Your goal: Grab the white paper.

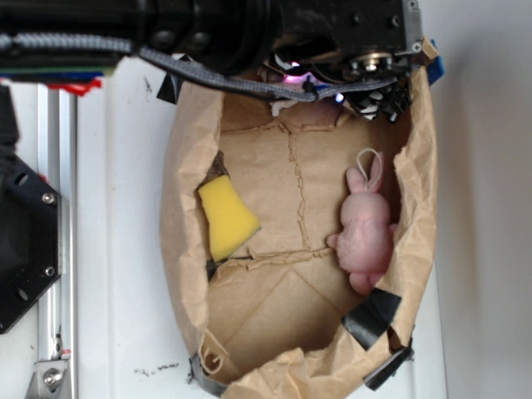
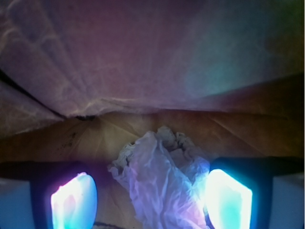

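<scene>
The white paper (image 2: 162, 181), a crumpled off-white wad, lies on the brown bag floor in the wrist view. My gripper (image 2: 150, 191) is open around it. The right pad (image 2: 228, 200) is against the paper's edge, and the left pad (image 2: 74, 200) stands apart with bare bag floor between it and the wad. In the exterior view the arm's black wrist (image 1: 349, 50) hangs over the bag's top end and covers most of the paper; only a pale scrap (image 1: 281, 107) shows beneath it. The fingertips are hidden there.
The tan paper bag (image 1: 291, 316) lies opened out, its creased wall (image 2: 143, 57) rising just ahead of the gripper. Inside it lie a yellow sponge (image 1: 226, 218) at the left and a pink plush rabbit (image 1: 366, 233) at the right. Black tape (image 1: 371, 312) patches the rim. A metal rail (image 1: 58, 249) runs along the left.
</scene>
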Available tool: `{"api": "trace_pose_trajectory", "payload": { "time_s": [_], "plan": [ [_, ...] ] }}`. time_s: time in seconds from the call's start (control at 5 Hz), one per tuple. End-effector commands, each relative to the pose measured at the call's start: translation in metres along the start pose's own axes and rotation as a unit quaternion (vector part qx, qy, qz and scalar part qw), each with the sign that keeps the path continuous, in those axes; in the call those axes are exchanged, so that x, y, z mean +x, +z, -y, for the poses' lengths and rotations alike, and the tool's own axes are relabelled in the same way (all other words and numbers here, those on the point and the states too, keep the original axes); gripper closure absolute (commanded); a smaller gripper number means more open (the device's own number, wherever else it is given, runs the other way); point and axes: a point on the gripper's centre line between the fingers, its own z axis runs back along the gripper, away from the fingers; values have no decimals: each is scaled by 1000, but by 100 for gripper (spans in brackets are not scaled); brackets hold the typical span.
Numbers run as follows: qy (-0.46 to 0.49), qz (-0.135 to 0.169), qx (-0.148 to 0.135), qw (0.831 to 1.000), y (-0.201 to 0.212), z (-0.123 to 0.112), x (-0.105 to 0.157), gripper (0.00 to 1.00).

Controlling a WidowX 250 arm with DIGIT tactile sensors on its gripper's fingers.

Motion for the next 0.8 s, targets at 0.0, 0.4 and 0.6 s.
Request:
{"api": "trace_pose_trajectory", "payload": {
  "time_s": [0.0,0.4,0.6],
  "plan": [
    [27,25,-21,999,15,-13,26,0],
    [28,28,-21,999,15,-12,24,0],
    [20,27,-15,999,10,-15,16,0]
  ]
}}
